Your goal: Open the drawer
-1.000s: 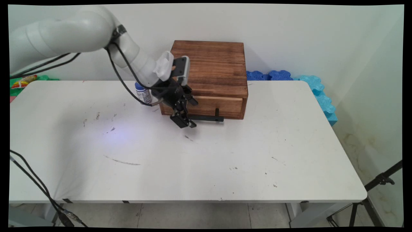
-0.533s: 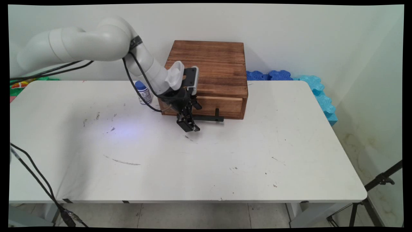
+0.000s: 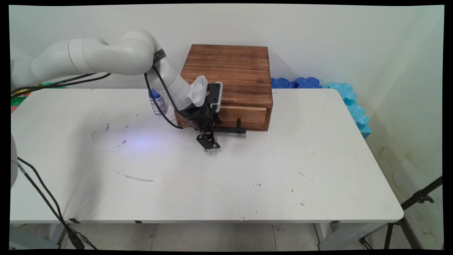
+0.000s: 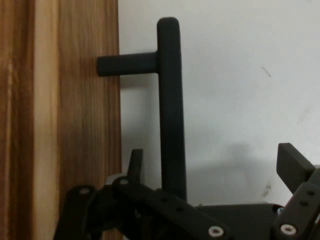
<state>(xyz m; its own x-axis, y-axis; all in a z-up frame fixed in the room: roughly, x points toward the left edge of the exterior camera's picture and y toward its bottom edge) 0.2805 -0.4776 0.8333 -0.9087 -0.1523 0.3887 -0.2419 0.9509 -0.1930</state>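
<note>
White wall backs a white counter (image 3: 247,170) that fills most of the main view, with blue foam pieces (image 3: 318,85) along its far right edge. At the upper left the arm reaches in, and just right of its elbow a small blue-capped bottle (image 3: 156,102) stands beside a wooden drawer box (image 3: 230,74) at the frame's upper centre. Along the box's drawer front runs a black bar handle (image 3: 230,130), standing off the wood on a short post.

The hand (image 3: 208,141) hangs low at the left end of that handle. In the hand view its fingers are spread: one finger (image 4: 135,162) sits between the wood and the handle (image 4: 170,110), the other (image 4: 295,167) well out over the counter, so the bar lies between them but far off centre, and nothing is pinched.

Judged from this, a clean grip would want the bar nearer the middle of the opening before the fingers come together, with the inner finger kept clear of the drawer front.

Against the earlier frames, the hand has moved rightward and lower, from the box's left front corner toward the handle's end, and the elbow has swung further into frame; box and bottle have not shifted.
</note>
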